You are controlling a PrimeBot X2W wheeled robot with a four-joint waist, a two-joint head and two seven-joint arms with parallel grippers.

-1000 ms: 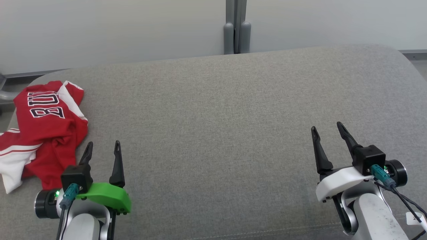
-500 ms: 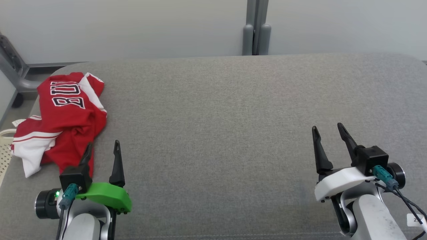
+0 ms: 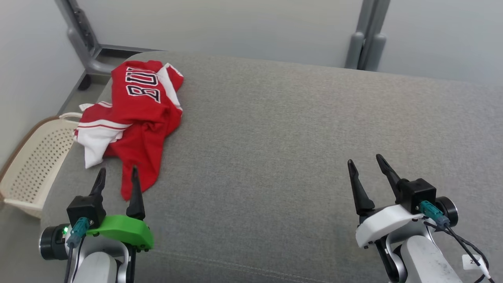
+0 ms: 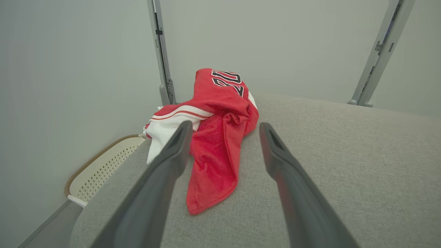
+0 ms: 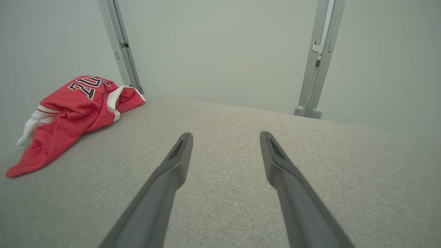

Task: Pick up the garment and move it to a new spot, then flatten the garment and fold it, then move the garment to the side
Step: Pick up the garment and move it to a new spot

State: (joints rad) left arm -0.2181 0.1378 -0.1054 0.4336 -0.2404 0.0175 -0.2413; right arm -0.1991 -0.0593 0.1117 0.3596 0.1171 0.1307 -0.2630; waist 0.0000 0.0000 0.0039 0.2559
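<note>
A crumpled red and white garment (image 3: 137, 114) with black lettering lies at the far left end of the grey cushioned surface (image 3: 294, 137). My left gripper (image 3: 118, 175) hangs open just in front of the garment's near red tip, with nothing between its fingers. In the left wrist view the garment (image 4: 217, 137) sits ahead between the spread fingers of the left gripper (image 4: 224, 129), apart from them. My right gripper (image 3: 365, 161) stands open over bare cushion at the lower right. From the right wrist the garment (image 5: 75, 110) appears far left, and the right gripper (image 5: 225, 136) is open.
A cream perforated basket (image 3: 35, 161) stands on the floor beside the cushion's left edge. Grey metal posts (image 3: 365, 35) rise behind the cushion against a pale wall, another post (image 3: 82, 35) at the back left. The cushion's middle and right are bare fabric.
The head camera has turned left, so the garment sits further right and the basket has come into view. Both grippers stay open; the left one's tips are still short of the garment.
</note>
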